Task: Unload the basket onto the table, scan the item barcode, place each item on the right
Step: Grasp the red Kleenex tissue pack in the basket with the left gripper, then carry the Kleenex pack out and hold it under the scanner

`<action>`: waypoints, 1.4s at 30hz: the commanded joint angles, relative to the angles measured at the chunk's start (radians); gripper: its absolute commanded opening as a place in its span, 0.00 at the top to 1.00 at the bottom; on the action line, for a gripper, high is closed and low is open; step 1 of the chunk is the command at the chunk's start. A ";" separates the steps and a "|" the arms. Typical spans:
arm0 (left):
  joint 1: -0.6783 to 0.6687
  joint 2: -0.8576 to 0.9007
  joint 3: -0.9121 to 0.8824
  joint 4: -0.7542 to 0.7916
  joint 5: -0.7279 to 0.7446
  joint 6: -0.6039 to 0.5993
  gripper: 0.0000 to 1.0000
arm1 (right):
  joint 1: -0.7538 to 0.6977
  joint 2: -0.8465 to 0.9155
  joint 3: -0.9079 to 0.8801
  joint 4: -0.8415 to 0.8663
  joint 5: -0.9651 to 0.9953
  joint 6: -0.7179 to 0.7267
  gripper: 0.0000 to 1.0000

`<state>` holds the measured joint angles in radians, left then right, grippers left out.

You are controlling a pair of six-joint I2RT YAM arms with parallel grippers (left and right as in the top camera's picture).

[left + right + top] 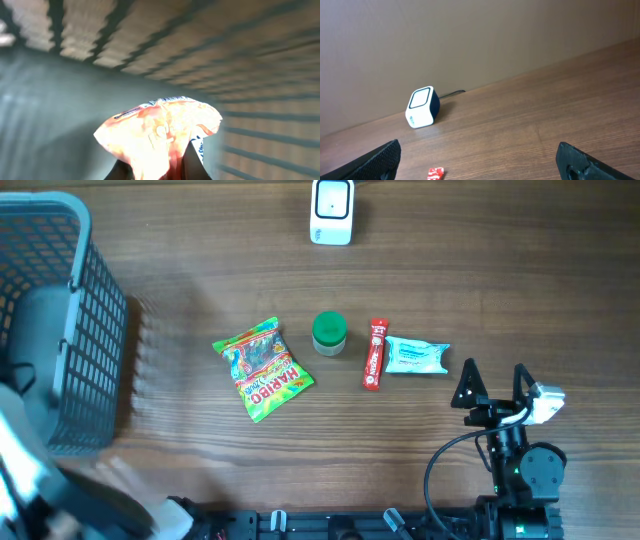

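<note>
In the left wrist view my left gripper is shut on a crinkled orange and white snack packet, with the dark fingers pinching its lower edge inside the grey mesh basket. The packet is overexposed and no barcode shows. The white barcode scanner stands at the table's far edge, and the right wrist view also shows the scanner. My right gripper hovers open and empty at the front right, its fingers wide apart.
The basket stands at the left edge, with the blurred left arm in front of it. In a row mid-table lie a Haribo bag, a green-lidded jar, a red stick packet and a white-teal packet.
</note>
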<state>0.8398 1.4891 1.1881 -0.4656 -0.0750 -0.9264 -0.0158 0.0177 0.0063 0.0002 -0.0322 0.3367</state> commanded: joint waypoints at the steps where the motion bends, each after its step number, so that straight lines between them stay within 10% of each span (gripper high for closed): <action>1: 0.004 -0.216 0.071 0.014 0.160 -0.002 0.96 | 0.005 0.000 -0.001 0.005 0.010 0.007 0.00; 10: -0.317 -0.462 0.086 -0.158 0.600 0.013 0.96 | 0.005 0.000 -0.001 0.005 0.010 0.007 0.00; 24: -1.491 0.063 0.085 -0.069 0.058 0.146 0.96 | 0.005 0.000 -0.001 0.005 0.010 0.007 0.00; 42: -1.737 0.436 0.085 -0.024 0.222 0.145 0.96 | 0.005 0.000 -0.001 0.005 0.010 0.006 0.00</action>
<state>-0.8757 1.9156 1.2781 -0.4927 0.0959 -0.7994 -0.0158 0.0177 0.0063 0.0002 -0.0322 0.3367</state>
